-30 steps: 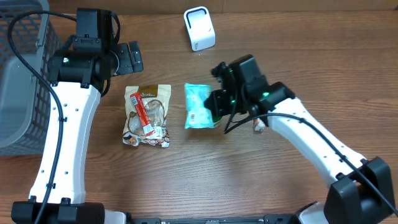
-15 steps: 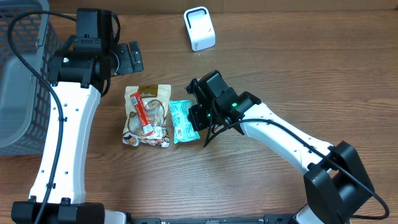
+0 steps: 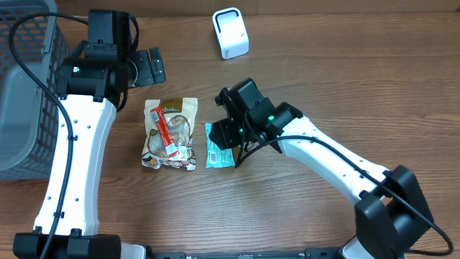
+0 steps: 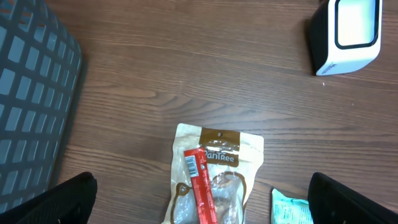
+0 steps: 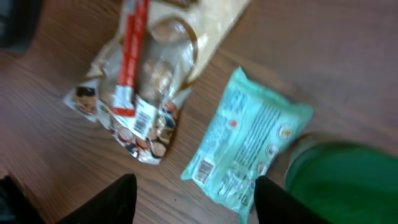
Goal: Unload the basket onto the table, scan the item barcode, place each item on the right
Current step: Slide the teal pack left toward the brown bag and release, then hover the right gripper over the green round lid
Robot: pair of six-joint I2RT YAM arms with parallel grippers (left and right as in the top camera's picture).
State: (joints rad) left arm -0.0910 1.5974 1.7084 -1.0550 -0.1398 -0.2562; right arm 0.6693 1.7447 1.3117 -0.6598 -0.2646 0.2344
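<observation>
You have six kinds of thing on the surface (image 3: 359,72), one of each: one white scanner (image 3: 230,33), one teal packet (image 3: 218,147), one brown snack pouch (image 3: 172,115), one red stick pack (image 3: 162,132), one green-lidded container and one grey mesh basket (image 3: 21,93). You also have two robot arms: left arm (image 3: 79,144), right arm (image 3: 338,158).

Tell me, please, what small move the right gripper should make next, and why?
Probably lift the right gripper straight up: its jaws stand open over the teal plastic packet, which lies flat on the wooden table beside the brown snack pouch.
</observation>
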